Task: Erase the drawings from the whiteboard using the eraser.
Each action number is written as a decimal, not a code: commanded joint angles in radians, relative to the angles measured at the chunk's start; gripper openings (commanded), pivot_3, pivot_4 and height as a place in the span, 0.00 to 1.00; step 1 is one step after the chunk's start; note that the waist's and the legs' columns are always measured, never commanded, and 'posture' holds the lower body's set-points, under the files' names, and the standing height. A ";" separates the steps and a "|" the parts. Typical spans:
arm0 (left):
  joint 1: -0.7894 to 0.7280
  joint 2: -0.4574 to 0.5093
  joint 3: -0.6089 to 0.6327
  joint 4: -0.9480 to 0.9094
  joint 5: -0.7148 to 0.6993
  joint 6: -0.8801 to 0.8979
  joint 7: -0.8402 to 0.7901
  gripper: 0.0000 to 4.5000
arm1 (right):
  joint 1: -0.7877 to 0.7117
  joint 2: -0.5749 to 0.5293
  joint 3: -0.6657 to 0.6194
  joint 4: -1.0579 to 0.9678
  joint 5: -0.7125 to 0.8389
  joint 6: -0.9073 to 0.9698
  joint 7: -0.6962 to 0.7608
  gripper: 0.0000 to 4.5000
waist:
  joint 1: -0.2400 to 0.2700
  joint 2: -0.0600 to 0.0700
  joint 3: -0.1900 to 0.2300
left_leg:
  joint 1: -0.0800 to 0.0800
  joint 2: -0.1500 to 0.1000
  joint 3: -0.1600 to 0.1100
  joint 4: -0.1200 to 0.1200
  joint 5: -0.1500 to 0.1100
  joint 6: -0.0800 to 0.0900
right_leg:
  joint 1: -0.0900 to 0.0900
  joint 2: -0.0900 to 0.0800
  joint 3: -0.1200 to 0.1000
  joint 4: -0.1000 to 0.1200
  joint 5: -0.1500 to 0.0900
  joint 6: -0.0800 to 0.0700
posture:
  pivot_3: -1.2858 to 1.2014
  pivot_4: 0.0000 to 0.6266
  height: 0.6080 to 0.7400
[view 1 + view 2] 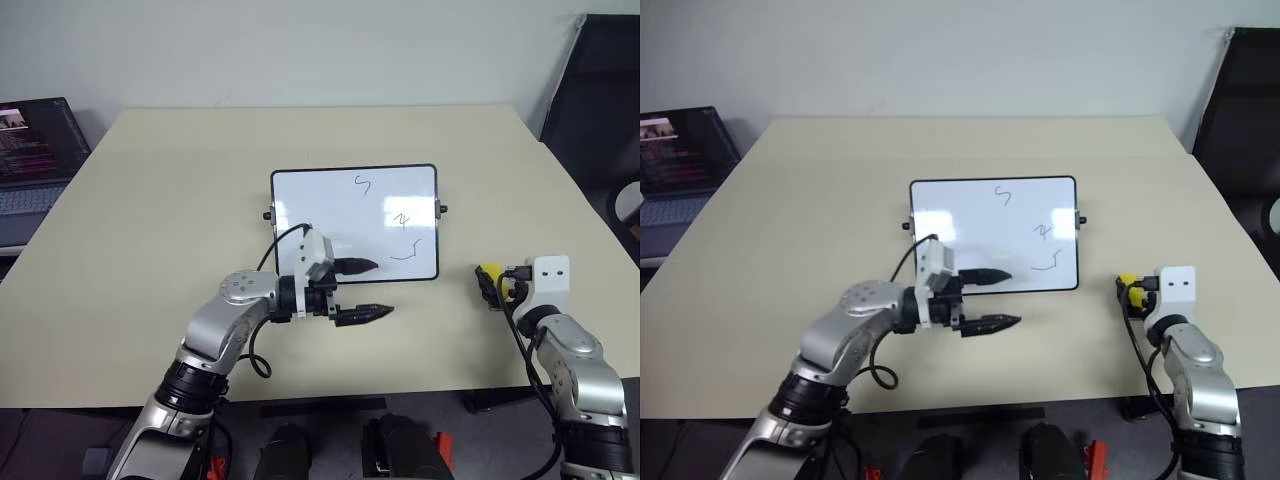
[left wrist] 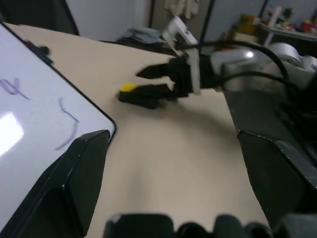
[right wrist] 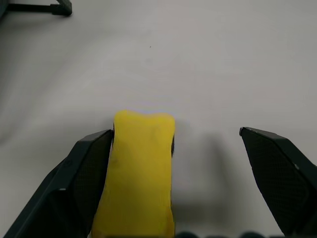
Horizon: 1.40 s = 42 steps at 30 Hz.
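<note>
The right gripper (image 3: 173, 163) is seen with its two black fingers spread wide, and the eraser (image 3: 141, 173) is found between them, its yellow top lying against one finger (image 3: 81, 173) while a clear gap is left to the other. No clamping of the eraser is shown; it rests on the table (image 1: 150, 230). In the left eye view this gripper (image 1: 492, 287) is placed at the lower right of the frame, with the eraser (image 1: 488, 271) at its tip.

The left gripper (image 1: 372, 290) is seen just below the middle of the frame, pointed toward the right side, its fingers parted and nothing held between them. Its upper fingertip is seen over the lower edge of the whiteboard (image 1: 310, 200), its lower one over bare table.

The whiteboard stands at the centre of the frame. Three drawings (image 1: 402, 219) are carried on its right half: one near the top edge, one at mid height, one near the lower right corner. A laptop (image 1: 30, 150) is seen at the upper left edge.
</note>
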 commanded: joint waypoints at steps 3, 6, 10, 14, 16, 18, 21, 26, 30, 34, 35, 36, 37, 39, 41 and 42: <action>-0.026 0.001 0.003 0.060 0.077 -0.143 -0.013 1.00 | -0.026 0.001 -0.009 -0.006 0.019 -0.032 0.014 0.99 | 0.003 0.000 0.000 | 0.000 0.000 0.000 0.000 0.000 0.000 | 0.000 0.000 0.000 0.000 0.000 0.000 | 0.52 0.24 1.00; -0.044 -0.019 0.004 0.096 0.088 -0.163 -0.008 1.00 | -0.036 0.021 -0.018 -0.016 0.044 -0.003 0.003 0.99 | 0.003 0.000 0.000 | 0.000 0.000 0.000 0.001 0.000 0.000 | 0.000 0.000 0.000 0.001 0.000 0.000 | 0.52 0.24 1.00; -0.030 -0.021 0.004 0.080 0.093 -0.166 -0.009 1.00 | -0.020 0.045 -0.033 -0.056 0.073 0.052 -0.029 0.99 | 0.003 0.000 0.000 | 0.000 0.000 0.000 0.001 0.000 0.000 | 0.000 0.000 0.001 0.001 0.000 0.000 | 0.52 0.24 1.00; -0.019 -0.017 0.007 0.065 0.096 -0.164 -0.004 1.00 | -0.001 0.070 -0.042 -0.107 0.107 0.112 -0.055 0.99 | 0.003 0.000 0.000 | 0.000 0.000 0.000 0.000 0.000 0.000 | 0.000 0.000 0.001 0.001 0.000 0.000 | 0.52 0.24 1.00; -0.023 -0.017 0.011 0.060 0.095 -0.158 0.001 1.00 | 0.005 0.081 -0.045 -0.128 0.117 0.137 -0.068 0.99 | 0.003 0.000 0.000 | 0.000 0.000 0.000 0.001 0.000 0.000 | 0.000 0.000 0.001 0.001 0.000 0.000 | 0.52 0.24 1.00; -0.023 -0.016 0.014 0.055 0.094 -0.153 0.007 1.00 | 0.005 0.088 -0.046 -0.138 0.123 0.151 -0.081 0.99 | 0.003 0.000 0.000 | 0.000 0.000 0.000 0.001 0.000 0.000 | 0.000 0.000 0.001 0.002 0.000 0.000 | 0.52 0.24 1.00; -0.017 -0.014 0.013 0.041 0.095 -0.148 0.017 1.00 | -0.001 0.094 -0.049 -0.139 0.125 0.160 -0.095 0.99 | 0.003 0.000 0.000 | 0.001 0.000 0.000 0.001 0.000 0.000 | 0.000 0.000 0.001 0.002 0.000 0.000 | 0.52 0.24 1.00; -0.016 -0.004 0.010 0.032 0.097 -0.138 0.021 1.00 | -0.004 0.105 -0.058 -0.131 0.130 0.171 -0.110 0.99 | 0.003 0.000 0.000 | 0.000 0.000 0.000 0.001 0.000 0.000 | 0.000 0.000 0.001 0.002 0.000 0.000 | 0.52 0.24 1.00; -0.028 -0.003 0.013 0.037 0.094 -0.130 0.022 1.00 | -0.003 0.103 -0.061 -0.132 0.132 0.180 -0.114 0.99 | 0.003 0.000 0.000 | 0.000 0.000 0.000 0.001 0.000 0.000 | 0.000 0.000 0.001 0.002 0.000 0.000 | 0.52 0.24 1.00; -0.028 -0.003 0.015 0.040 0.102 -0.134 0.028 1.00 | 0.006 0.093 -0.061 -0.142 0.124 0.187 -0.114 0.99 | 0.003 0.000 0.000 | 0.000 0.000 0.000 0.001 0.000 0.000 | 0.000 0.001 0.001 0.002 0.000 0.000 | 0.52 0.24 1.00; -0.026 -0.003 0.015 0.038 0.103 -0.133 0.028 1.00 | 0.007 0.092 -0.062 -0.146 0.124 0.189 -0.114 0.99 | 0.003 0.000 0.000 | 0.000 0.000 0.000 0.001 0.000 0.000 | 0.000 0.001 0.001 0.002 0.000 0.000 | 0.52 0.24 1.00; -0.025 -0.002 0.016 0.037 0.102 -0.131 0.027 1.00 | 0.007 0.092 -0.063 -0.150 0.125 0.193 -0.114 0.99 | 0.003 0.000 0.000 | 0.000 0.000 0.000 0.001 0.000 0.000 | 0.000 0.001 0.001 0.002 0.000 0.000 | 0.52 0.24 1.00; -0.024 0.001 0.017 0.036 0.100 -0.128 0.025 1.00 | 0.008 0.091 -0.065 -0.152 0.126 0.196 -0.113 0.99 | 0.003 0.000 0.000 | 0.000 0.000 0.000 0.001 0.000 0.000 | 0.000 0.001 0.001 0.002 0.000 0.000 | 0.52 0.24 1.00; -0.020 0.006 0.020 0.035 0.098 -0.127 0.020 1.00 | 0.007 0.099 -0.077 -0.157 0.134 0.207 -0.121 0.99 | 0.003 0.000 0.000 | 0.000 0.000 0.000 0.001 0.000 0.000 | 0.000 0.001 0.001 0.002 0.000 0.000 | 0.52 0.24 1.00; -0.021 0.011 0.023 0.040 0.098 -0.129 0.016 1.00 | 0.007 0.097 -0.081 -0.158 0.134 0.211 -0.119 0.99 | 0.003 0.000 0.000 | 0.000 0.000 0.000 0.001 0.000 0.000 | 0.000 0.001 0.001 0.002 0.000 0.000 | 0.52 0.24 1.00; -0.025 0.012 0.025 0.044 0.098 -0.130 0.016 1.00 | 0.006 0.095 -0.082 -0.158 0.133 0.212 -0.118 0.99 | 0.003 0.000 0.000 | 0.000 0.000 0.000 0.001 0.000 0.000 | 0.000 0.001 0.001 0.002 0.000 0.000 | 0.52 0.24 1.00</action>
